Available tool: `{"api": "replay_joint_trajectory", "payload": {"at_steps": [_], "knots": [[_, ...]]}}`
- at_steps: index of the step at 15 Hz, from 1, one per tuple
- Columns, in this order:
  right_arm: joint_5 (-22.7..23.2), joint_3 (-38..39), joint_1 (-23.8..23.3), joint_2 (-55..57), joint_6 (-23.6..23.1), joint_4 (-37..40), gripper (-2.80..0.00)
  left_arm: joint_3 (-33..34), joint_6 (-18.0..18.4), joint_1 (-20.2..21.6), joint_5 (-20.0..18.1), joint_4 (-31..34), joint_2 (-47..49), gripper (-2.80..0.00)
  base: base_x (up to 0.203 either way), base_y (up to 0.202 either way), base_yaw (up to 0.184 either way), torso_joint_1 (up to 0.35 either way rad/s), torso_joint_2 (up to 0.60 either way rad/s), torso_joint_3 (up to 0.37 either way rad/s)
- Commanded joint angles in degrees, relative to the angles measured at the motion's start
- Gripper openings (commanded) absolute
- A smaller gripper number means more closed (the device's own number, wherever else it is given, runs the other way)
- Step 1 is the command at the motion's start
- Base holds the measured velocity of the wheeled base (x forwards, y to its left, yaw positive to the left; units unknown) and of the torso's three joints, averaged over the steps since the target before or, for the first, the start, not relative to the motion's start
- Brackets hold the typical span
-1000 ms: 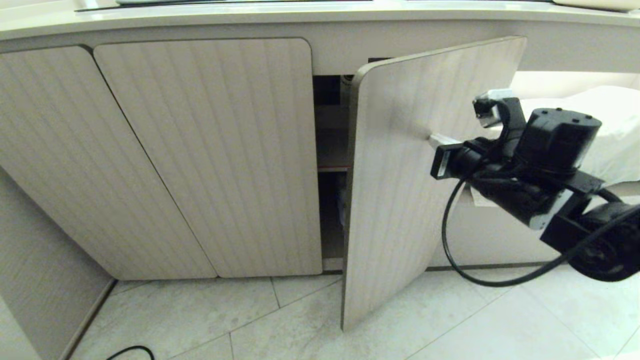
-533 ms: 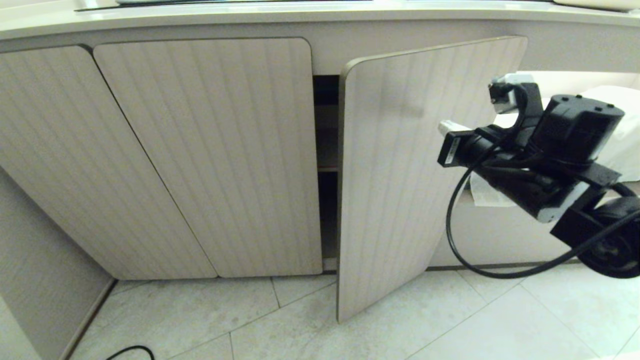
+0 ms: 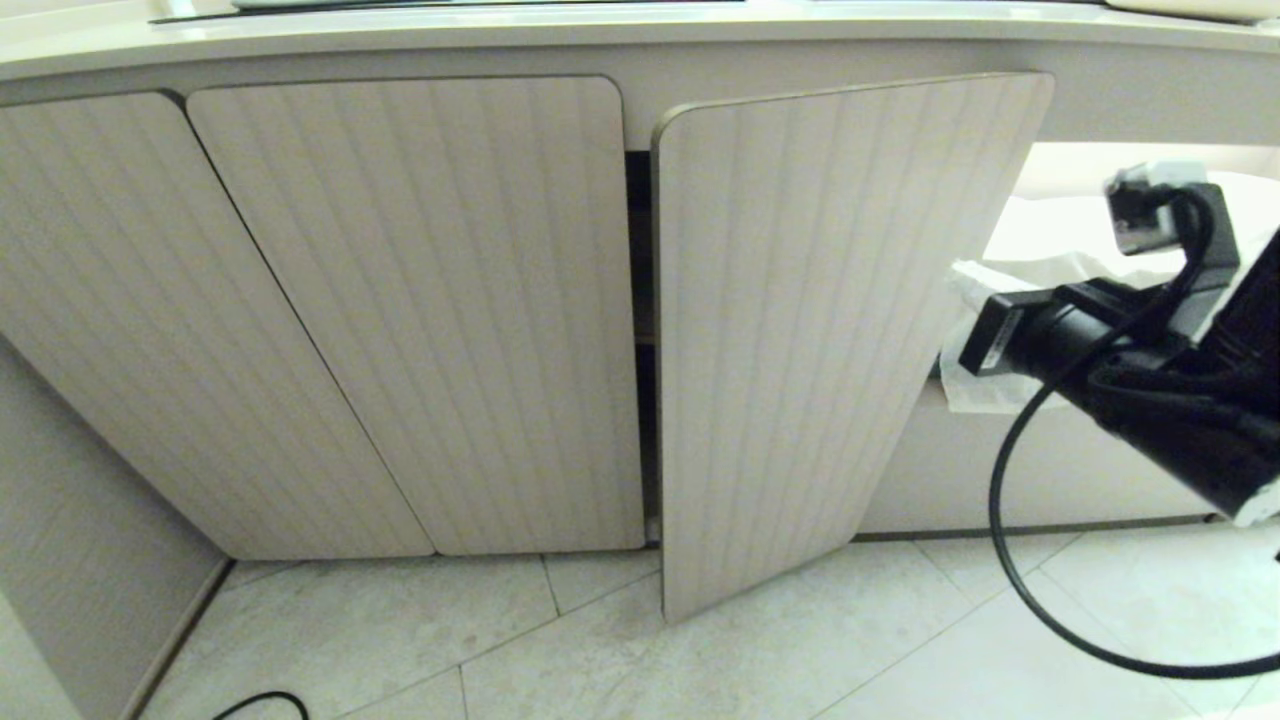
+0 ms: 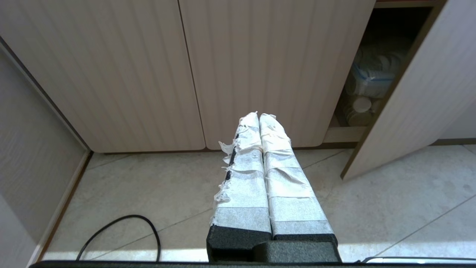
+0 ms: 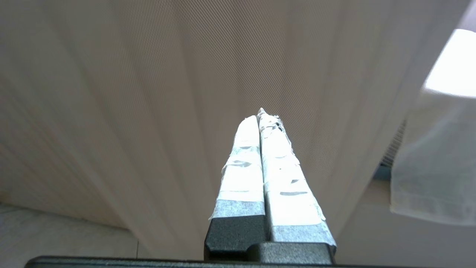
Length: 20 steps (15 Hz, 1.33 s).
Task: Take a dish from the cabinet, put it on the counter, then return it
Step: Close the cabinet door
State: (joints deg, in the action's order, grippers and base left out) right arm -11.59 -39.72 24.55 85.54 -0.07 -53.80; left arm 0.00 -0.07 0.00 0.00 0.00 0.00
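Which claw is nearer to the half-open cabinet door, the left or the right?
The right claw: it points at the half-open cabinet door from close by. The left claw hangs low over the floor, farther away.

Pale stone-look floor tiles (image 3: pixel 560 650) with thin grout lines spread across the lower scene. A black cable (image 4: pixel 122 232) lies looped on those tiles, near the grey side wall (image 3: pixel 60 560) that meets the tiles at the far left. A crumpled white translucent cloth or plastic sheet (image 3: pixel 975 385) hangs above the tiles, well to the right of that wall.
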Motion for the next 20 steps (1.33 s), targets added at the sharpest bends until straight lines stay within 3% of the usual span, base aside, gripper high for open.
{"api": "replay_joint_trajectory", "payload": {"at_steps": [1,20], "knots": [[-0.09,3.06,-0.02,-4.94,-0.02,-0.23,-2.8,-0.07,-0.01,0.0,0.0,0.0,0.0,-2.8,0.0,0.0,0.0,0.0,0.0,0.0],[-0.26,39.6,-0.13,-42.96,-8.36,3.09,-2.8,-0.04,-0.01,0.0,0.0,0.0,0.0,-2.8,0.0,0.0,0.0,0.0,0.0,0.0]]}}
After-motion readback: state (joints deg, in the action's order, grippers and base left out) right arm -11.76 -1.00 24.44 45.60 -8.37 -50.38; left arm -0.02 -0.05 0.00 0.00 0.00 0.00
